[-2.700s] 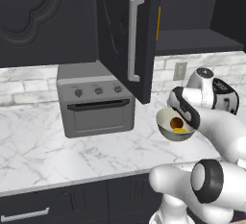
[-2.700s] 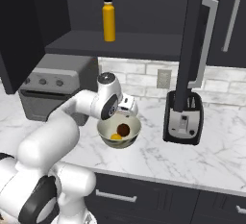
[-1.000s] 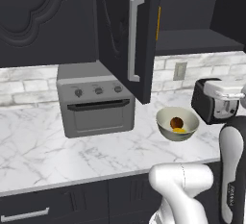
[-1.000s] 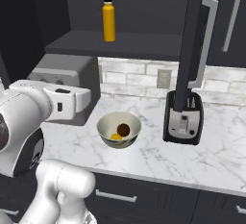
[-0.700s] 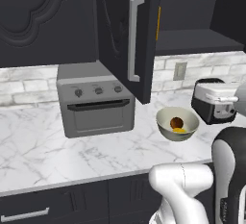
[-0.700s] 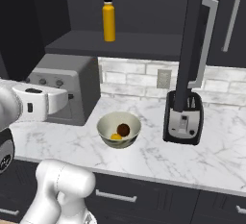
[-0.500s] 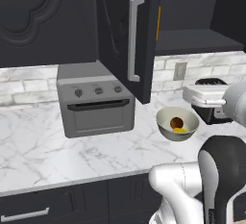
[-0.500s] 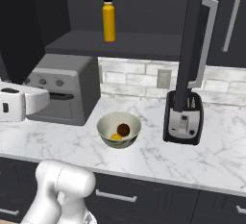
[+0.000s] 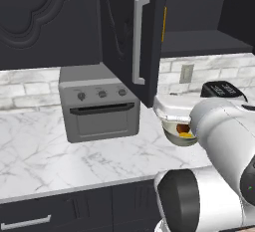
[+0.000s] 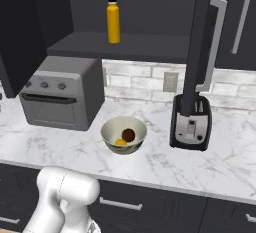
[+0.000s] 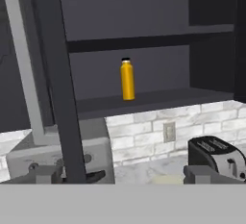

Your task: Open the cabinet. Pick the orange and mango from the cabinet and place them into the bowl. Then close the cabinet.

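The cabinet (image 10: 145,7) stands open, its left door (image 11: 55,83) and right door (image 10: 200,47) swung out. Its silver handles (image 9: 141,39) are upright. On the counter the cream bowl (image 10: 111,129) holds the dark orange (image 10: 128,135) and the yellow mango (image 10: 120,142). In the left base view my white arm covers part of the bowl (image 9: 174,135), and the mango (image 9: 186,135) peeks out. My gripper (image 11: 126,175) is open and empty, facing the open shelf. The left door's edge rises just inside my left fingertip (image 11: 45,174).
A yellow bottle (image 10: 113,21) stands on the cabinet's lower shelf. A grey toaster oven (image 10: 60,97) sits left of the bowl and a black toaster (image 10: 190,122) to its right. Dark drawers (image 10: 120,204) run below the marble counter (image 10: 150,164).
My arm has swung away from the bowl toward the left door's side. Both fruits stay in the bowl and both doors stay open.
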You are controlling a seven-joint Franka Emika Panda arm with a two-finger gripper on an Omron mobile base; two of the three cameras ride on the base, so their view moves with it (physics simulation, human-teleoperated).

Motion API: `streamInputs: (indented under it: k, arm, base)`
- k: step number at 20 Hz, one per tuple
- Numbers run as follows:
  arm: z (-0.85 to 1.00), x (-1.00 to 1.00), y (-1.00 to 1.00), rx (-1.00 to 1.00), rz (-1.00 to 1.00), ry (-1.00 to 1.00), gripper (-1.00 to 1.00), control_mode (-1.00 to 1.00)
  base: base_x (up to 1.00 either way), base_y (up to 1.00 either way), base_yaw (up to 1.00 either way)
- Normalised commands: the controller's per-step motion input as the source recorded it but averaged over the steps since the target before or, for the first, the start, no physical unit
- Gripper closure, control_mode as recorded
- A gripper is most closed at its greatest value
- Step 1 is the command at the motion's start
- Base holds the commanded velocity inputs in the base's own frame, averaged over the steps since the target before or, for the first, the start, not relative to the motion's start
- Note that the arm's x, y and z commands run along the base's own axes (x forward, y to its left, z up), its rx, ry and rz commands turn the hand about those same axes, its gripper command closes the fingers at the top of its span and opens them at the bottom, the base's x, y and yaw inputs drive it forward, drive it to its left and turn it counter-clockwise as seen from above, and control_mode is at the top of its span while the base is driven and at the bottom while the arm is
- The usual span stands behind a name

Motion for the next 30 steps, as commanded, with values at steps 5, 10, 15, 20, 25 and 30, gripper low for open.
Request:
streamInputs:
  k: [5,10,15,20,25,30]
  arm:
    - [0.0,0.19,0.82,-0.01,-0.11,-0.19,-1.0,-1.0]
    - [-0.01,0.59,0.73,-0.05,-0.12,-0.19,-1.0,-1.0]
    - [-0.08,0.89,0.53,-0.12,-0.18,-0.11,-1.0,-1.0]
    - [-0.13,0.93,0.23,-0.05,-0.22,0.0,-1.0,-1.0]
    - [-0.06,0.67,-0.08,-0.01,-0.21,0.0,-1.0,-1.0]
    - [-0.14,0.57,-0.67,0.08,-0.01,0.0,-1.0,-1.0]
  base:
    - [0.0,0.0,0.0]
    - [0.0,0.0,0.0]
    - [0.0,0.0,0.0]
    - [0.0,0.0,0.0]
    - [0.0,0.0,0.0]
    - [0.0,0.0,0.0]
